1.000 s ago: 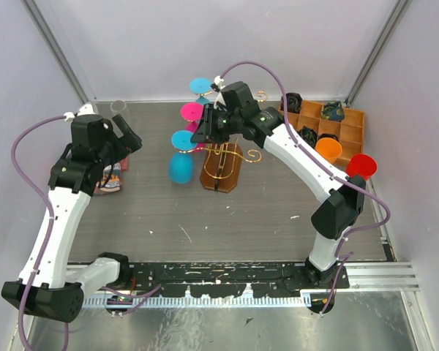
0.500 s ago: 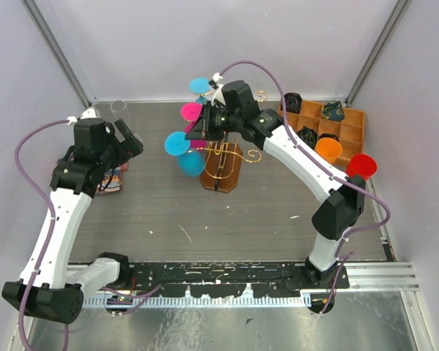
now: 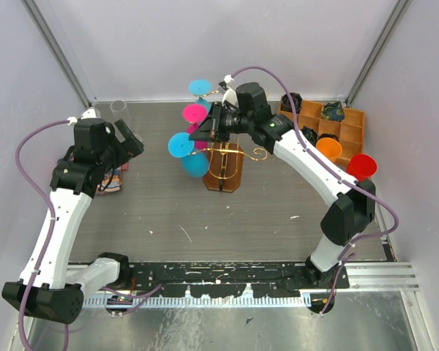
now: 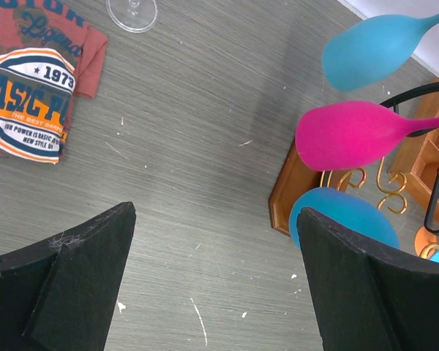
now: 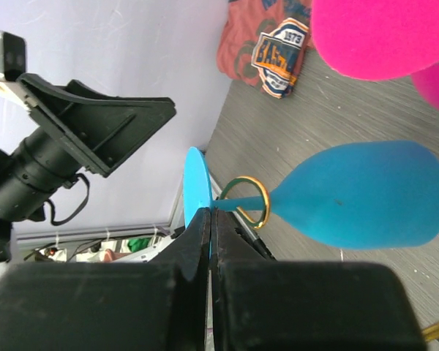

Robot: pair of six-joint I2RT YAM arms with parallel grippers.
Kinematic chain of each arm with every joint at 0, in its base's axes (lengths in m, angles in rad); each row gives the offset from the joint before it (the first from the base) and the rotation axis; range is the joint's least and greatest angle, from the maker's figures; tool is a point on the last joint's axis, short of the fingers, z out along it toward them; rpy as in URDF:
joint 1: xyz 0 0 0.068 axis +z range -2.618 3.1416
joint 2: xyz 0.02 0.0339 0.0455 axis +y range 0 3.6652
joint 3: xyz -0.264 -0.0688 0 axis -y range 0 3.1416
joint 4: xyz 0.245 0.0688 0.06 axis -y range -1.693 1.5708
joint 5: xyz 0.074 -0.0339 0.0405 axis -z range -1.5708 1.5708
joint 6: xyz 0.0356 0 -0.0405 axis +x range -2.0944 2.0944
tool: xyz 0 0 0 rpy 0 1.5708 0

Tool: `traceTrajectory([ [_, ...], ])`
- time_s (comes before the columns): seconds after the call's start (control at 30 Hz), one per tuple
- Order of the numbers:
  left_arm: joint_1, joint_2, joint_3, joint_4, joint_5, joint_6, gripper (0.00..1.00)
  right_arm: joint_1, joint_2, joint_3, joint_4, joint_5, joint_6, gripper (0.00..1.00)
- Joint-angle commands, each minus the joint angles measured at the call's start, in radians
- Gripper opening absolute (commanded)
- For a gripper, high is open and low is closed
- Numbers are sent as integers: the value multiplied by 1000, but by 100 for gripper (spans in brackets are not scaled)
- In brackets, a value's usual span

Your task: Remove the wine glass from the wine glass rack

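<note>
The wine glass rack (image 3: pixel 227 157), gold wire on a brown wooden base, stands mid-table with coloured glasses hanging from its arms. My right gripper (image 3: pixel 209 131) is shut on the round foot of a blue wine glass (image 3: pixel 194 164). In the right wrist view the gripper (image 5: pixel 211 216) pinches that foot's edge. The stem still passes through a gold ring (image 5: pixel 249 201) of the rack, and the blue bowl (image 5: pixel 366 194) points away. A pink glass (image 4: pixel 351 135) and another blue glass (image 4: pixel 373 47) hang above. My left gripper (image 3: pixel 129 136) hovers open to the left, holding nothing.
A folded red printed T-shirt (image 4: pixel 29 88) lies at the left beside a clear glass (image 3: pixel 118 108). A compartmented wooden tray (image 3: pixel 351 117) sits back right, with an orange cup (image 3: pixel 328 150) and a red cup (image 3: pixel 361 166) nearby.
My right gripper has closed onto the blue glass's foot and risen a little. The blue bowl has swung toward the rack. The left arm has barely moved.
</note>
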Motion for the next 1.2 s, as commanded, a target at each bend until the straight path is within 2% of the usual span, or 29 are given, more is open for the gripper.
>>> traceTrajectory([
  [0.0,0,-15,-6,-19,18,-11,99,-6,-64,-1,127,-98,50,1],
  [0.4,-1,-12,-4,-36,15,-13,98,-8,-117,-21,34,-104,-15,1],
  [0.67,0,-8,5,-34,40,-20,98,-83,-167,-42,-38,-72,-68,1],
  [0.87,1,6,51,-46,57,-4,98,-91,-108,72,-80,-50,-159,1],
  [1.17,0,6,86,-29,130,12,98,-91,-96,234,-123,-64,-174,1],
])
